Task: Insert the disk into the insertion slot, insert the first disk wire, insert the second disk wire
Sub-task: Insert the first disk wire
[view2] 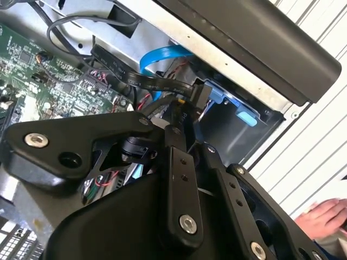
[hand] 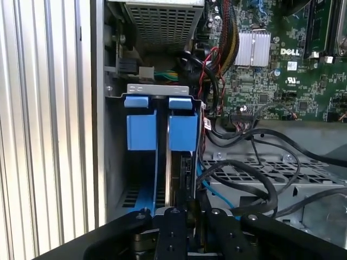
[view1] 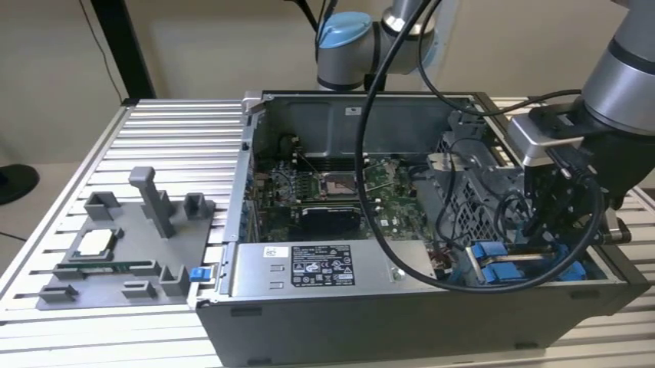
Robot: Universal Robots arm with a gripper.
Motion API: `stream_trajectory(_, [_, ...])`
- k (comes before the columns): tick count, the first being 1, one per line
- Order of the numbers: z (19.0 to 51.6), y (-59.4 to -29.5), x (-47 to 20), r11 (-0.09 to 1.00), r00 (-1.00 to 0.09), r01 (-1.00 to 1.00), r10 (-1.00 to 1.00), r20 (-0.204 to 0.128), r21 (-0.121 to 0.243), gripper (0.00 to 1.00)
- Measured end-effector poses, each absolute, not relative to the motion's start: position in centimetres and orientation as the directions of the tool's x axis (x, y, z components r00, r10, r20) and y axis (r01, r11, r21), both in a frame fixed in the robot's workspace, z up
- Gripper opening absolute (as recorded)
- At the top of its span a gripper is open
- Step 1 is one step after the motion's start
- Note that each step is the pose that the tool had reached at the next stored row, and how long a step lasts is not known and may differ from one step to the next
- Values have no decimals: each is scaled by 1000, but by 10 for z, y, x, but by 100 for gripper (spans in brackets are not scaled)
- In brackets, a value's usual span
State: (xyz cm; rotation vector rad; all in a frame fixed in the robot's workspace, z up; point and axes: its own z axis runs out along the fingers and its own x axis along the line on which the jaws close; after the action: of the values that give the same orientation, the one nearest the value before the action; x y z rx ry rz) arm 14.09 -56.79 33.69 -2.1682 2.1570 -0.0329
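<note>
Disk [hand: 180,162], edge-on in its blue carrier frame [hand: 182,132], stands upright inside the insertion slot [hand: 115,157], just beside the tool [hand: 187,211], whose opening and hold I cannot tell; judged heavy, rigid and shock-sensitive, it is best taken by the frame's stiff edges, never connectors or label

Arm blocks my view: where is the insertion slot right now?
In the exterior view, the insertion slot sits in the case's near corner on the exterior view's right, beside the power-supply box and under the gripper.

The disk [hand: 181,132] stands on edge — apparently seated — in the insertion slot [hand: 115,162].
</note>
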Motion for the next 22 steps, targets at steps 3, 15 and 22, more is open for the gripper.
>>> stream_trajectory(3, [335,-568,141,-3,6,-997,-999,-44,-74,0])
stream_trajectory(15, [336,-568,141,-2,5,-998,-999,-44,-70,100])
stream_trajectory(22, [347,-568,141,-2,4,-999,-999,-44,-53,100])
